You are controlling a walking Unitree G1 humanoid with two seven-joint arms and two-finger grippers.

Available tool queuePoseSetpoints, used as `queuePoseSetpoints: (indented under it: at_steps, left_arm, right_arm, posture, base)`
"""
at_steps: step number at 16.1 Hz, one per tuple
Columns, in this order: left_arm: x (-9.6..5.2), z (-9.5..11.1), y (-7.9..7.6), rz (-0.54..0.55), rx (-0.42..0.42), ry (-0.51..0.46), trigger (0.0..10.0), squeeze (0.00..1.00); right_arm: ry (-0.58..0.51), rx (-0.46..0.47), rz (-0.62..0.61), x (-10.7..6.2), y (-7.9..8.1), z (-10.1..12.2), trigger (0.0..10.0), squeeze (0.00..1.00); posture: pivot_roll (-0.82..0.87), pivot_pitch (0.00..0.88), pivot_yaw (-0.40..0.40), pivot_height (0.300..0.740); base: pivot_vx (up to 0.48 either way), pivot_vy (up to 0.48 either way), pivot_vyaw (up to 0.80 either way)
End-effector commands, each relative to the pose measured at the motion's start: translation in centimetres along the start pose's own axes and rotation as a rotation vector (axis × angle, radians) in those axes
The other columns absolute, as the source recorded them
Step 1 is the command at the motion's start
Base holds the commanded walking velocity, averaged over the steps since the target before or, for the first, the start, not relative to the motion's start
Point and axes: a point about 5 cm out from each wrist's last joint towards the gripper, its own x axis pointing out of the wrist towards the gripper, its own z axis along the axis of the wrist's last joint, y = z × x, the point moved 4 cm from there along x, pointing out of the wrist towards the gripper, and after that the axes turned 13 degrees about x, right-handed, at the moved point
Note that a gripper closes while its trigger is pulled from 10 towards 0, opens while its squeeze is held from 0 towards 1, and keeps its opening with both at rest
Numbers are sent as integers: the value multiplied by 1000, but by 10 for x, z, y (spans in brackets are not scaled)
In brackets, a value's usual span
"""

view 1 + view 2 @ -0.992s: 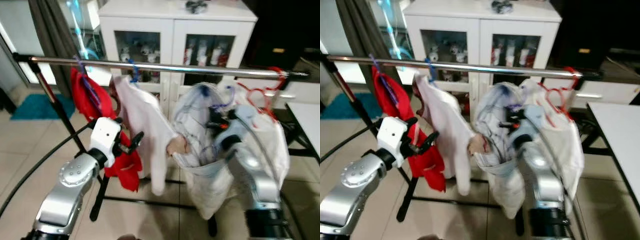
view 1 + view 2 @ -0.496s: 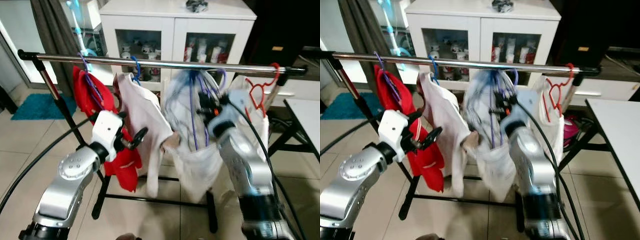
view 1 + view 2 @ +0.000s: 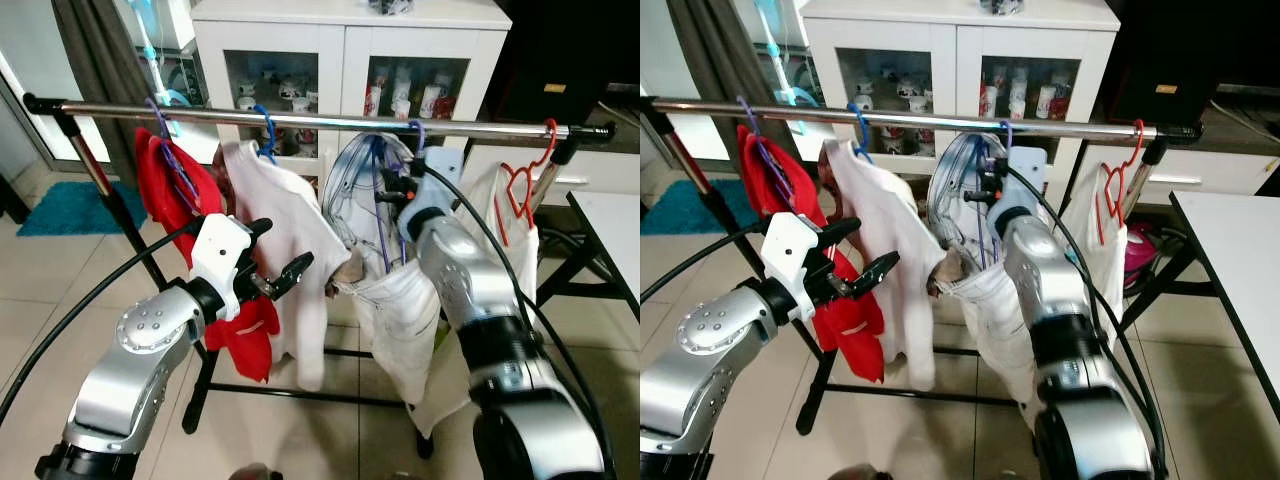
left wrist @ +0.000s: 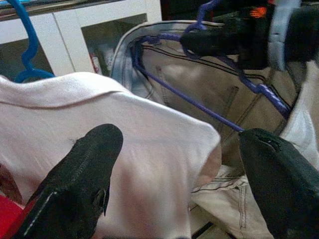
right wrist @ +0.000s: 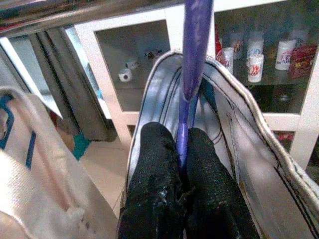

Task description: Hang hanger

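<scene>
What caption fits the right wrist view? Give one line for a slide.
Right end effector shut on the purple hanger below the rail, grey garment draped around it.

A home room: clothes rail (image 3: pixel 300 118) of laundry, white glass-door cabinet (image 3: pixel 350 50) of cups, tiled floor (image 3: pixel 50 310).

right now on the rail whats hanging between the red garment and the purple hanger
The white shirt on its blue hanger, seen in the left eye view, hangs between red garment and purple hanger.
</scene>
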Motion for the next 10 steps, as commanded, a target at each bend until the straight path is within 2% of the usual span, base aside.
queuePoseSetpoints:
  at_steps: [1,6,10]
  left_arm:
    - [0,3,-2,-23,18,1,10000,0]
    - [-1,3,-4,-33,19,7,10000,0]
    - [-2,3,-2,-26,22,7,10000,0]
  right_arm:
    - [-34,-12,-12,6,0,13,10000,0]
    - [-13,-28,-48,20,-2,19,10000,0]
    - [-62,-29,-39,23,1,31,10000,0]
  posture:
    - [16,38,30,740]
    - [18,40,27,740]
    - [24,42,18,740]
  base:
    - [0,0,0]
    - [0,0,0]
    - [0,0,0]
